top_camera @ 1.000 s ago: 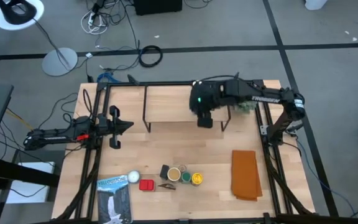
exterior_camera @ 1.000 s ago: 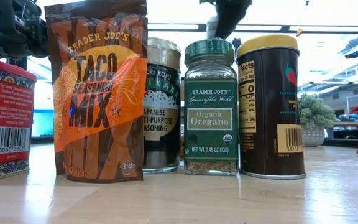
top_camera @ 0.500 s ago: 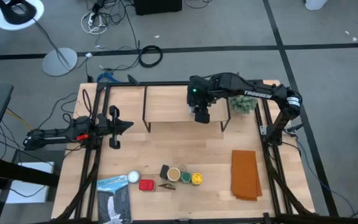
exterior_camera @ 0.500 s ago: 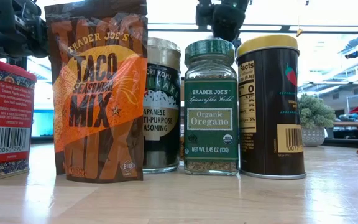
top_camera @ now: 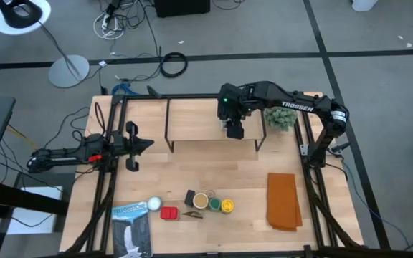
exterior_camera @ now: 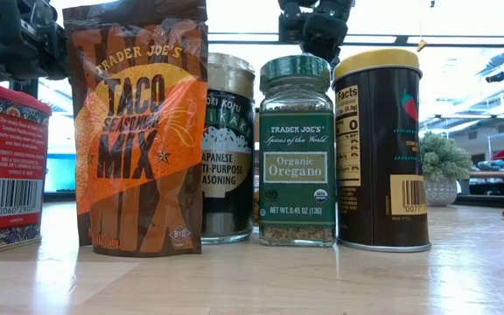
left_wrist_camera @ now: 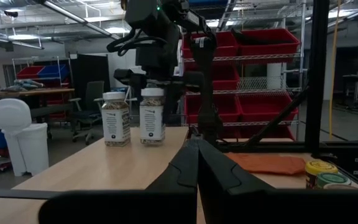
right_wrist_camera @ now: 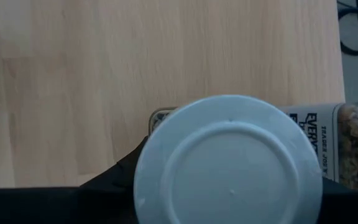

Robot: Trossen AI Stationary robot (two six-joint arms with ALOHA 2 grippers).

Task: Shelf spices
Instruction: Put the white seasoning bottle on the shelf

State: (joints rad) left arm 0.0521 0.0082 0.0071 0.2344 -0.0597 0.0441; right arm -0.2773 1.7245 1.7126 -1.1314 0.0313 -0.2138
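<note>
The right gripper (top_camera: 233, 130), upper middle of the high view, holds a white-lidded jar (right_wrist_camera: 229, 163) over the shelf (top_camera: 199, 118), likely to set it beside another jar (left_wrist_camera: 116, 118). The left gripper (top_camera: 145, 144) waits closed at the left.

arms: both matte black, jointed | right arm (top_camera: 292, 107): white TROSSEN lettering, green light near wrist | left arm (top_camera: 84, 150): red patch, possibly a cable
</note>
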